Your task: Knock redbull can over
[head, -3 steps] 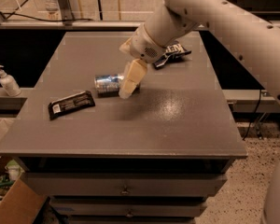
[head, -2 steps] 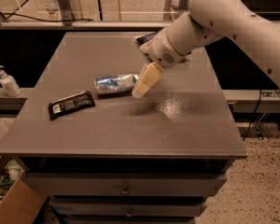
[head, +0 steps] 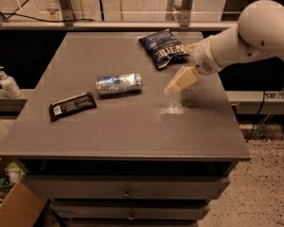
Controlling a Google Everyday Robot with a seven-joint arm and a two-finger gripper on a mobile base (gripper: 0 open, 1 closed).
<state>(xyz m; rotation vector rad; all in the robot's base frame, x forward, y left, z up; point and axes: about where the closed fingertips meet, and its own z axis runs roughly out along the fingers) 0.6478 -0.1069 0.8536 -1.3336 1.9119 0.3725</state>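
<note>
Lying on its side, redbull can [head: 119,83], well apart from gripper [head: 169,90], open and empty

We are watching the arm [head: 255,32] running off the right edge, so its upper length and the base are staying out of view. The hand [head: 180,81] is hovering over the right side of the counter [head: 132,136], right of the redbull can [head: 118,83] and just below the chip bag [head: 163,48]. We are failing to tell whether the wrist is covering the bag's right corner. The can is lying on its side and hiding its underside, and its lettering is proving too small to read, as is the print on the candy bar [head: 72,105]. The bottom edge is cutting through the counter's lowest drawer [head: 130,216], and the left edge and bottom edge are cropping the cardboard box [head: 14,207].
</note>
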